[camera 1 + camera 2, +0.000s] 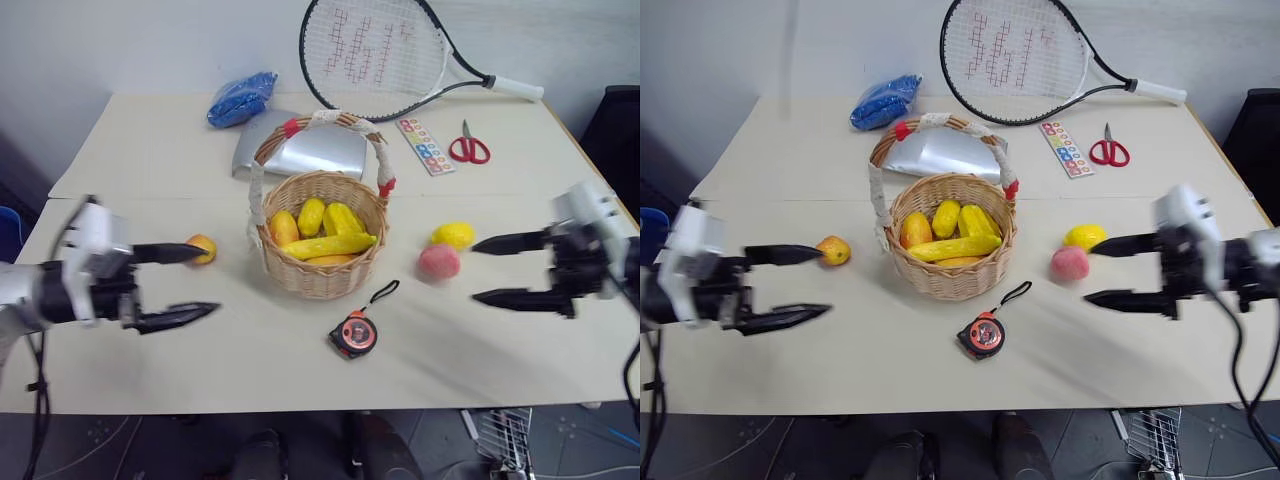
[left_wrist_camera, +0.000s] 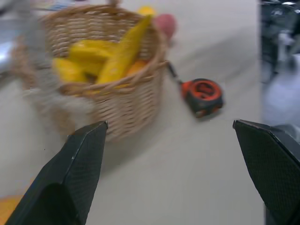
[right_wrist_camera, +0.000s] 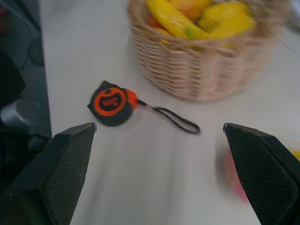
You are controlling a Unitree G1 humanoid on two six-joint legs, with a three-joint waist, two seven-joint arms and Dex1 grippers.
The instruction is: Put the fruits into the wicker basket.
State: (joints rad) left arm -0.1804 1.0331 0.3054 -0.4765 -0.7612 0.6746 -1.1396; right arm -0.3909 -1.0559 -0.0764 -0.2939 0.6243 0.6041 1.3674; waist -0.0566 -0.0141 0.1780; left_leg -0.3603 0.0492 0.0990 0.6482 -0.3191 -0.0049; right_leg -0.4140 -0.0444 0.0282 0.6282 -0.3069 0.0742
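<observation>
The wicker basket (image 1: 320,278) stands mid-table with several yellow fruits (image 1: 322,232) inside it. An orange-yellow round fruit (image 1: 203,247) lies on the table to its left. A pink peach (image 1: 439,262) and a yellow lemon (image 1: 453,235) lie to its right. My left gripper (image 1: 207,281) is open and empty, pointing toward the basket, high above the table. My right gripper (image 1: 476,270) is open and empty too, pointing in from the right, just short of the peach and lemon. Both wrist views look at the basket (image 2: 126,108) between spread fingers.
An orange-and-black tape measure (image 1: 355,333) lies in front of the basket. Behind it are a silver curved cover (image 1: 300,150), a blue bag (image 1: 242,98), a tennis racket (image 1: 375,55), a colour-swatch strip (image 1: 425,145) and red scissors (image 1: 468,148).
</observation>
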